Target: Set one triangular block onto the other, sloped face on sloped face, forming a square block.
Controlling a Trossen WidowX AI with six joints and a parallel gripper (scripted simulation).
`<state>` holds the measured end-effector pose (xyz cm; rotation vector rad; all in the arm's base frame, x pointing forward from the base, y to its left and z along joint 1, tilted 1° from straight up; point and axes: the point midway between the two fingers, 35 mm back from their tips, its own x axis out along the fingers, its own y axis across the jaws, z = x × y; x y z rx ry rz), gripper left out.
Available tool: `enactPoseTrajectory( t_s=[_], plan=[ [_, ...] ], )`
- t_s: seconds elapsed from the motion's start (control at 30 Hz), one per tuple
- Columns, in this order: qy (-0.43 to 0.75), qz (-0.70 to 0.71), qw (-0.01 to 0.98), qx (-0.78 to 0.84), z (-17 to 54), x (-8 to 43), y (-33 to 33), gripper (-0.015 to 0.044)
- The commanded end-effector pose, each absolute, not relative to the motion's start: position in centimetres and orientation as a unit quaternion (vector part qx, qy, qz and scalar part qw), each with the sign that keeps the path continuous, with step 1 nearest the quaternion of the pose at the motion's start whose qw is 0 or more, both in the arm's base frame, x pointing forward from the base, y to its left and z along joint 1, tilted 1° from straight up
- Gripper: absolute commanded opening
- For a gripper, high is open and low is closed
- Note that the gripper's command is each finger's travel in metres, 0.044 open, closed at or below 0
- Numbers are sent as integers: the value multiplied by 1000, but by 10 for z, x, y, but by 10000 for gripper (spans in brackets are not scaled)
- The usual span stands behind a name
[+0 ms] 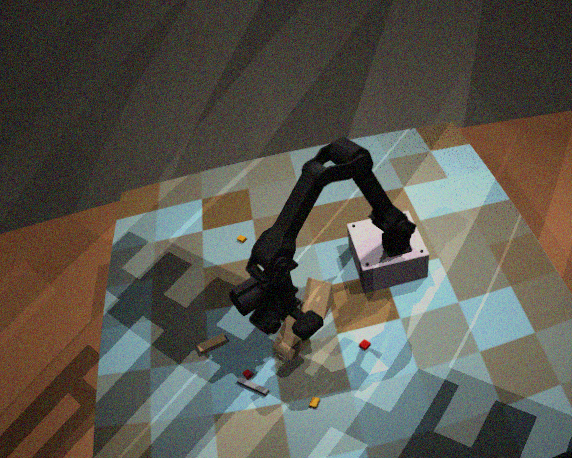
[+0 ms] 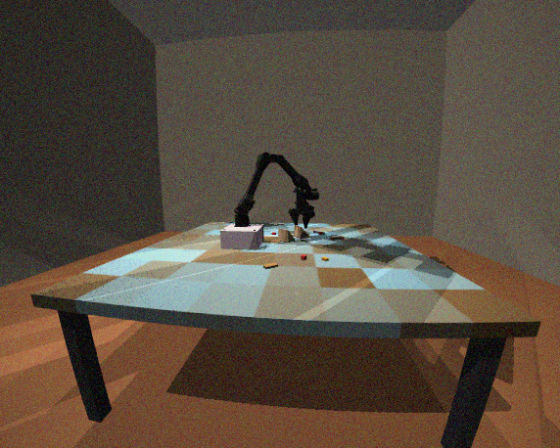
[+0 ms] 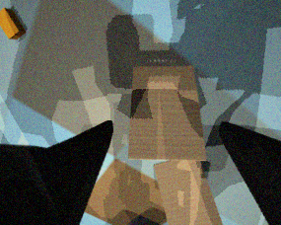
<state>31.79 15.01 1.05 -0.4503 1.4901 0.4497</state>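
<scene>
One wooden triangular block (image 1: 285, 346) (image 2: 301, 233) (image 3: 167, 140) stands on the table below the gripper, partly hidden in the top view. The other wooden triangular block (image 1: 318, 296) (image 2: 285, 236) (image 3: 179, 197) stands beside it, nearer the arm's base, and is cut off by the lower edge of the wrist view. The two blocks are separate, not stacked. My gripper (image 1: 286, 334) (image 2: 301, 225) (image 3: 165, 125) is open and empty and points down. In the wrist view its fingertips lie on either side of the first block; the exact height above the table is hard to tell.
On the patchwork table (image 2: 226, 289) lie a wooden bar (image 1: 212, 345), a grey bar (image 1: 252, 386), a dark red cube (image 1: 247, 374), a red cube (image 1: 364, 344) and yellow pieces (image 1: 314, 402) (image 3: 9, 24). The arm's pale base (image 1: 396, 272) (image 2: 242, 240) stands behind the blocks.
</scene>
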Motion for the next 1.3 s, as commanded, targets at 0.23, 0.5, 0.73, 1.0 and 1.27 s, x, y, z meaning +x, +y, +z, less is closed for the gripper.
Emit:
enactPoseTrajectory(
  t_s=[0.23,0.5,0.73,1.0,1.27],
  plan=[
    [668,202,687,-205,-9,318,149,440],
    [668,202,687,-205,-22,317,148,440],
    [668,202,687,-205,-33,317,148,440],
    [668,202,687,-205,-41,317,147,414],
    [668,202,687,-205,-41,317,147,282]
  ],
)
